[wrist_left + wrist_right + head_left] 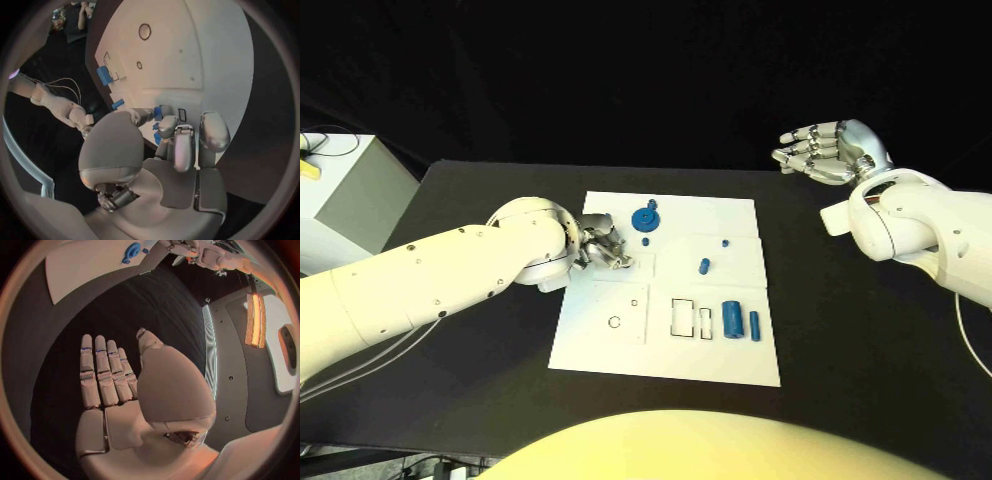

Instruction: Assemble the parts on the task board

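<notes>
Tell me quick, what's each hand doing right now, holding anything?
Left hand: over the task board, fingers curled; cannot tell if it holds anything.
Right hand: open, holding nothing, off the board.

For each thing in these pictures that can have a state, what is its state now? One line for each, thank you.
left hand: over the task board's left part, fingers curled; whether it holds a part cannot be told.
right hand: open, raised beyond the board's far right corner, holding nothing.
task board: flat on the black table.
blue gear-like part: lying on the board.
two blue cylinders: lying side by side on the board.
</notes>
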You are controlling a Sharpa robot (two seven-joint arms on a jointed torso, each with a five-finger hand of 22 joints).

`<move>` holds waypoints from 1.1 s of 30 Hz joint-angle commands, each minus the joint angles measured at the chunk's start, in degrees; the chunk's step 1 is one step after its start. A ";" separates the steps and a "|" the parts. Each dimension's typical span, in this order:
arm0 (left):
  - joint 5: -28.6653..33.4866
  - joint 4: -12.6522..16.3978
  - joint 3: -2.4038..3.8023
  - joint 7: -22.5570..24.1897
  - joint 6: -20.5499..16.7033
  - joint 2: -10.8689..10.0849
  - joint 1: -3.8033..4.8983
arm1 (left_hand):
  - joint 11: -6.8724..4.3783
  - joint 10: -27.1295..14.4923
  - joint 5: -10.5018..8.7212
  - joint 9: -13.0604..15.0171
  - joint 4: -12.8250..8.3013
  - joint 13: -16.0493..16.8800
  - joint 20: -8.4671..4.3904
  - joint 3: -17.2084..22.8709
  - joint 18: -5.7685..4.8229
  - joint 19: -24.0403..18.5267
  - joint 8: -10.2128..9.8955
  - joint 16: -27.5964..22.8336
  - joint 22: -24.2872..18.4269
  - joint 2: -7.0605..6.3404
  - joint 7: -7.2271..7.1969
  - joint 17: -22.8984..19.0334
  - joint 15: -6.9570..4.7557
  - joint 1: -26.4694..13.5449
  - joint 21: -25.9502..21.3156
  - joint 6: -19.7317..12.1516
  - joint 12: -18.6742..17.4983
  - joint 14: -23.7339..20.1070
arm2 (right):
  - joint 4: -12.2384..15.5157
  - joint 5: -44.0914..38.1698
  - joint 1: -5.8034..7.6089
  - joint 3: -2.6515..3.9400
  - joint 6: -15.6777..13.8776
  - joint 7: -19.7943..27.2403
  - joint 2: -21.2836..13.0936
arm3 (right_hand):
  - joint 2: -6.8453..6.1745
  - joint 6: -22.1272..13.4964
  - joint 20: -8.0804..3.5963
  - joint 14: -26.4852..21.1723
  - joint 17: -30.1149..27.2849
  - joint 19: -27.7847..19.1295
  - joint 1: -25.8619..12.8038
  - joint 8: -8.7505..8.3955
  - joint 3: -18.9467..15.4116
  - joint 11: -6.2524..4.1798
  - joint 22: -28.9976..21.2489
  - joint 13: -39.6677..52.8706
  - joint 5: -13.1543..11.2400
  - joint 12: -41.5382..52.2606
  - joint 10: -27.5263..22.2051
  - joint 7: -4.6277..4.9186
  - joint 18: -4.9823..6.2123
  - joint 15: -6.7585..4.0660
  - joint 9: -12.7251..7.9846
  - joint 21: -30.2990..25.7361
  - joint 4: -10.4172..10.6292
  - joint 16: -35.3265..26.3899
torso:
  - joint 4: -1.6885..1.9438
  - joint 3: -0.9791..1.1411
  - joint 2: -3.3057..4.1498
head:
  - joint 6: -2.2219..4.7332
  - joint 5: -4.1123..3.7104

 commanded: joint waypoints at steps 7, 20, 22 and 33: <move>8.92 0.14 0.29 0.39 -0.31 0.14 -0.15 | 0.25 -0.12 0.04 1.45 -10.08 0.04 0.22 12.86 -0.13 -0.65 1.64 -0.07 -0.01 -0.29 0.11 11.99 0.54 -2.28 -0.14 -0.80 -0.14 4.78 | -0.08 -0.06 -0.12 0.01 0.47 0.64 0.10 | 0.23 0.49 0.24 0.16 -0.09 0.06 -0.47 -0.31 0.25 -0.05 -0.08 -0.09 0.34 -0.32 0.40 1.36 0.82 0.20 -0.09 0.06 0.15 -0.28 | -0.05 0.03 0.01 | 0.01 -0.05; 12.12 0.21 2.21 0.39 2.24 -0.16 -0.09 | 0.50 -0.40 -0.64 1.93 -13.00 -0.17 0.36 15.88 -0.10 -0.89 1.96 -0.10 -0.08 -0.45 0.44 11.93 0.72 -3.23 -0.15 -1.03 -0.26 4.75 | -0.30 -0.02 -0.23 0.00 0.46 0.67 0.27 | 0.26 0.52 0.24 0.19 -0.14 0.07 -0.46 -0.32 0.29 -0.06 -0.13 -0.09 0.44 -0.35 0.42 1.35 0.83 0.20 -0.09 0.07 0.14 -0.29 | 0.04 0.03 -0.05 | 0.01 0.06; 12.02 -0.14 2.38 0.39 2.53 -0.08 -0.06 | 0.50 -0.40 -0.64 1.93 -13.00 -0.17 0.36 15.88 -0.10 -0.89 1.96 -0.10 -0.08 -0.45 0.44 11.93 0.72 -3.23 -0.15 -1.03 -0.26 4.75 | -0.37 0.00 -0.27 0.00 0.47 0.66 0.32 | 0.26 0.52 0.24 0.19 -0.14 0.07 -0.46 -0.32 0.29 -0.06 -0.13 -0.09 0.44 -0.35 0.42 1.35 0.83 0.20 -0.09 0.07 0.14 -0.29 | 0.03 0.03 -0.10 | 0.01 -0.02; 13.19 -5.37 2.85 0.44 11.28 1.82 1.76 | 0.50 -0.51 -0.61 1.97 -13.44 -0.36 0.40 16.10 -0.02 -1.13 1.96 -0.11 -0.48 -0.46 0.44 11.92 0.76 -3.19 -0.33 -1.07 -0.34 4.74 | -0.78 0.09 -0.42 -0.04 0.55 0.62 0.71 | 0.26 0.52 0.24 0.19 -0.14 0.07 -0.46 -0.32 0.29 -0.06 -0.13 -0.09 0.44 -0.35 0.42 1.35 0.83 0.20 -0.09 0.07 0.14 -0.29 | -0.04 0.05 -0.13 | 0.01 -0.16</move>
